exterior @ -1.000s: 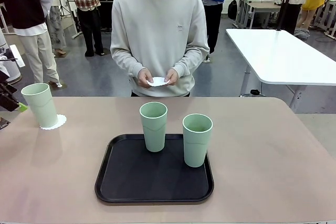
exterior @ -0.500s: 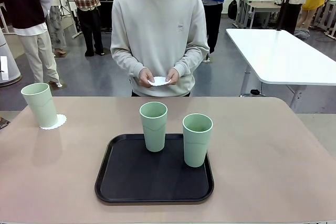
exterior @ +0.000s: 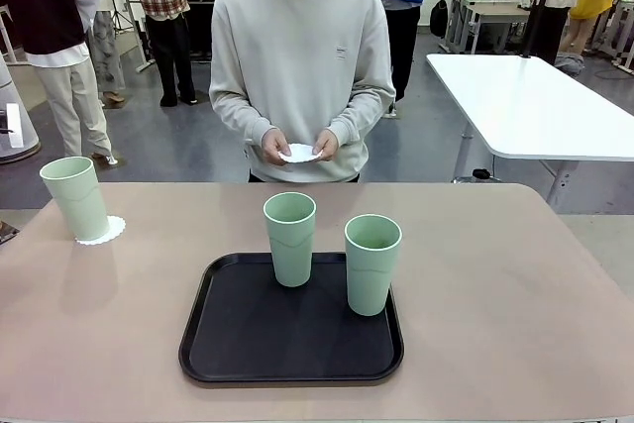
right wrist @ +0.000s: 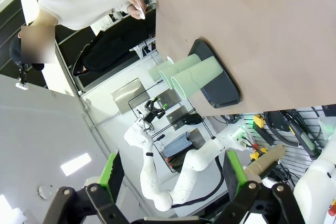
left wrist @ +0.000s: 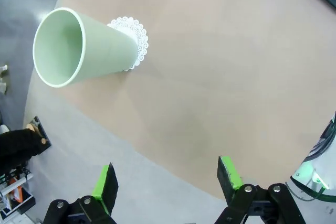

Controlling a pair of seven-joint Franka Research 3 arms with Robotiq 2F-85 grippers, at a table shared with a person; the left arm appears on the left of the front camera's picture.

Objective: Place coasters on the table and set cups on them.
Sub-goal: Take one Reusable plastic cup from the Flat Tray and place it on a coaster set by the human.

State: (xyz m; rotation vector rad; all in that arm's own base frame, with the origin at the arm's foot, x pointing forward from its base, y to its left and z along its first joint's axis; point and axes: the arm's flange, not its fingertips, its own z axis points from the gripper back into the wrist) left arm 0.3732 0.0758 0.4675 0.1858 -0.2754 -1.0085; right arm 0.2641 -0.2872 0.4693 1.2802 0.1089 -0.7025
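We record that the left gripper [left wrist: 167, 174], jaws wide and empty as on the right gripper [right wrist: 172, 169], has withdrawn from the far-left corner of the table [exterior: 495, 274], leaving one cup [exterior: 74, 197] seated on its coaster [exterior: 109, 233], while two cups [exterior: 289, 238] [exterior: 372, 263] remain on the tray [exterior: 248, 344].

We see pale mint-green cups [exterior: 289, 237], white scallop-edged lacy coasters [exterior: 114, 229], a black tray [exterior: 248, 344], a tan-brown table [exterior: 495, 294], and the person's plain light grey sweatshirt [exterior: 297, 47].

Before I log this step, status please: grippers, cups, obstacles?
Left gripper and right gripper open, empty. One cup on coaster, table's left. Two cups on tray. Person holds another coaster. No obstacle seen.
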